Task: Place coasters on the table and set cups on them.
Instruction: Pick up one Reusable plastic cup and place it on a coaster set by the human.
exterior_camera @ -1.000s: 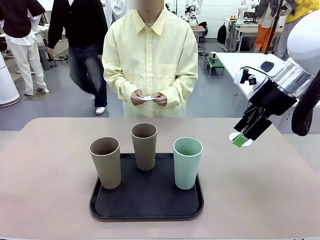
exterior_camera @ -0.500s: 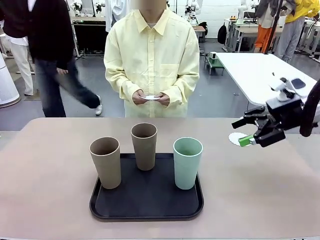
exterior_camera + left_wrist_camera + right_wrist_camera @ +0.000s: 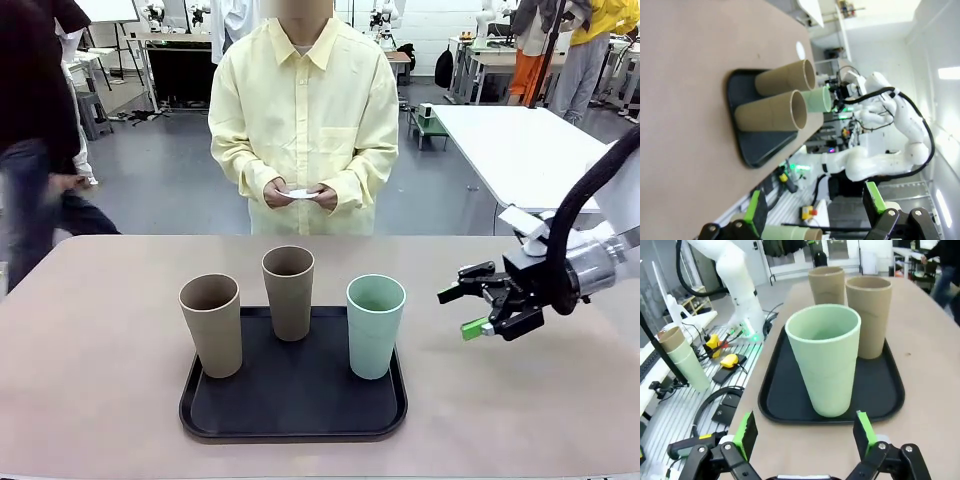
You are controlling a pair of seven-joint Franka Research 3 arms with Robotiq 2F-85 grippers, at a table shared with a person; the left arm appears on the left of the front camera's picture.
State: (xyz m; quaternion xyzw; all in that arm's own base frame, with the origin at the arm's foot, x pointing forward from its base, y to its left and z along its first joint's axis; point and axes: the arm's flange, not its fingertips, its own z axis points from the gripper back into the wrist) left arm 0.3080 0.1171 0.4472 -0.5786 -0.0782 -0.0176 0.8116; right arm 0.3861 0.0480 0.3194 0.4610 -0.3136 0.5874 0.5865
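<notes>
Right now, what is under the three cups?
The two tan cups and the mint green cup stand on the black tray. Nothing pokes out around their bases; the spot beneath each base is covered.

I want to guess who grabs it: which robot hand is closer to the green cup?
Right. The right gripper hovers just beside the green cup; the left gripper hangs back beyond both brown cups.
</notes>
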